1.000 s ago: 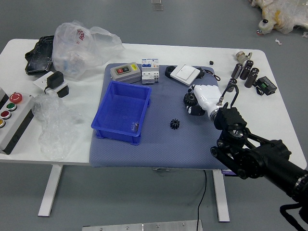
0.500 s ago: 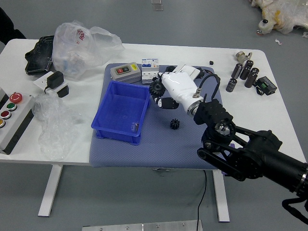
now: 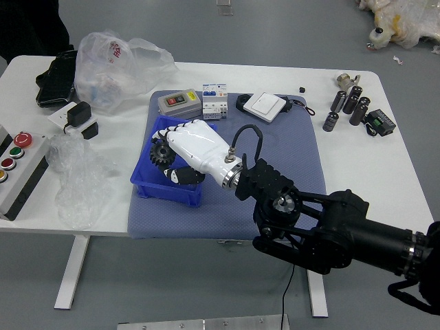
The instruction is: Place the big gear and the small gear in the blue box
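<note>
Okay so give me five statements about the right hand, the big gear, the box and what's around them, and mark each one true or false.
1. The right hand holds the big gear. True.
2. The big gear is over the red button. False: it is over the blue box.
3. The blue box stands on the mat. True.
4. The left hand is reaching into the blue box. False: the left hand is out of view.
5. A clear bag lies left of the blue box. True.

Your right hand (image 3: 198, 146) holds the big gear (image 3: 163, 152) in its fingers over the blue box (image 3: 167, 192). Past the surface (image 3: 254, 74), at your far left, a dark-clothed person (image 3: 33, 26) partly shows.
</note>
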Controlling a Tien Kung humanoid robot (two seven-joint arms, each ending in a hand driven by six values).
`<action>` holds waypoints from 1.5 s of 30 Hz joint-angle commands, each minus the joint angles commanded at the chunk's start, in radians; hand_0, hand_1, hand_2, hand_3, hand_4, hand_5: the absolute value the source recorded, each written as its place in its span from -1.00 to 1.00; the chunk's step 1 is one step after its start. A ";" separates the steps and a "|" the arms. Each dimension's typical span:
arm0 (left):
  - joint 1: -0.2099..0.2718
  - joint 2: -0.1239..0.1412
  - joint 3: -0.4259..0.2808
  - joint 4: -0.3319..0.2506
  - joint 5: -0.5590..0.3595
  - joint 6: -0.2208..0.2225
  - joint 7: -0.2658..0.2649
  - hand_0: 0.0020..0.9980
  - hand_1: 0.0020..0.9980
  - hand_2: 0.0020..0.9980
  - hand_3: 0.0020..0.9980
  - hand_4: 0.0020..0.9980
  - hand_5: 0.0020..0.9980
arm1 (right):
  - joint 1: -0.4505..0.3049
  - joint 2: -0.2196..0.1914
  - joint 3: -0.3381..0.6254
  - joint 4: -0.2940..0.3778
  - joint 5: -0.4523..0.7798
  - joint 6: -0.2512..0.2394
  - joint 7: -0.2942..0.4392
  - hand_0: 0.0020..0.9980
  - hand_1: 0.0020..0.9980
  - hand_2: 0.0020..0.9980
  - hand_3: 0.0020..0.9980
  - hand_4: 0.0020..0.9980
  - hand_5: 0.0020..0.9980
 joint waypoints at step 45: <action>0.004 -0.004 -0.009 0.000 0.007 0.000 -0.006 0.28 0.27 0.21 0.31 0.26 -0.40 | -0.278 -0.130 0.257 0.056 -0.106 0.120 -0.238 -0.09 0.35 0.72 0.78 0.66 -0.55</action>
